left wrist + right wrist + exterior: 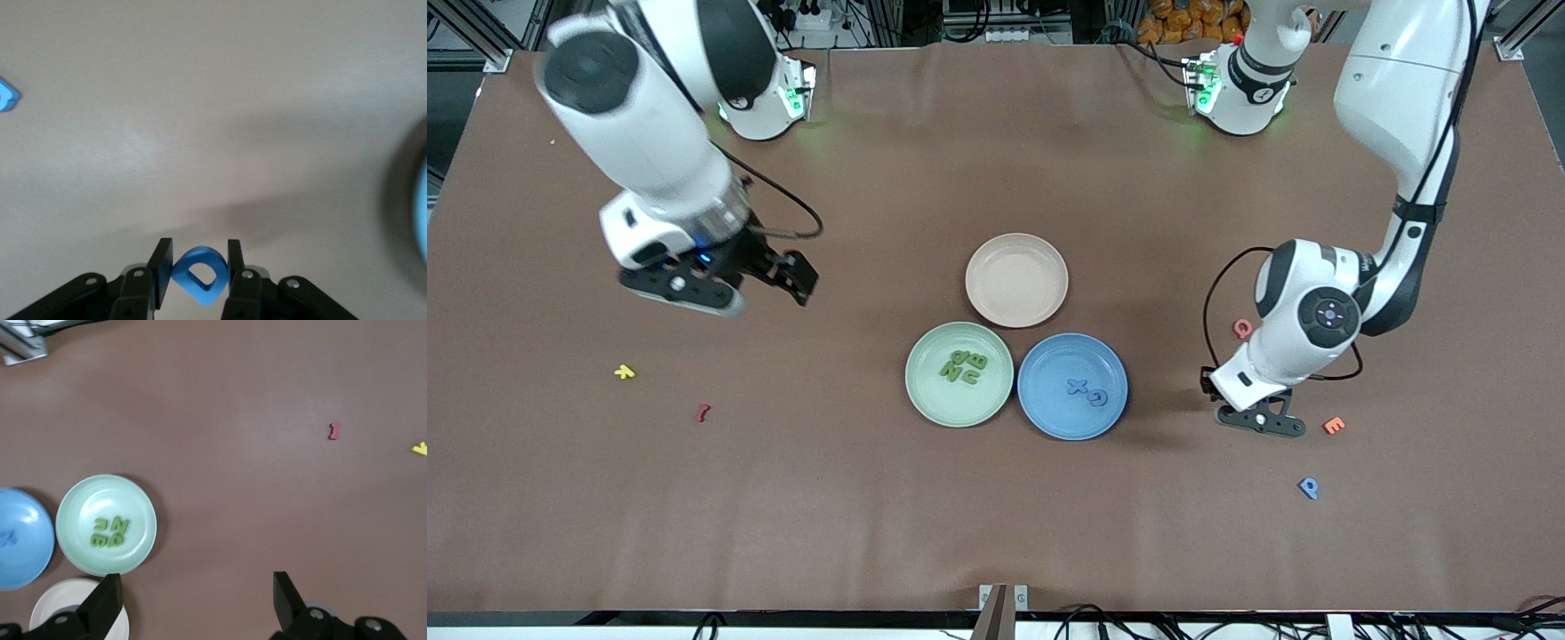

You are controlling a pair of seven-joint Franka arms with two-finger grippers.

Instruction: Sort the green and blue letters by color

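Holding four green letters [964,365], the green plate [934,400] touches the blue plate [1049,418], which carries an X and G [1088,390]; the pink plate [996,307] is bare; left gripper [198,275] jaws pinch a blue D [200,283], right gripper [193,603] jaws spread.

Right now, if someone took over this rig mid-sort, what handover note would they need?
Left gripper: shut on a blue letter, above the table toward the left arm's end, beside the blue plate.
Right gripper: open, holding nothing, moving over bare table toward the right arm's end.
Done: four green letters lie in the green plate; two blue letters lie in the blue plate.
Left: drop the held letter in the blue plate, then fetch the blue P lying on the table, nearer the front camera than the orange E.
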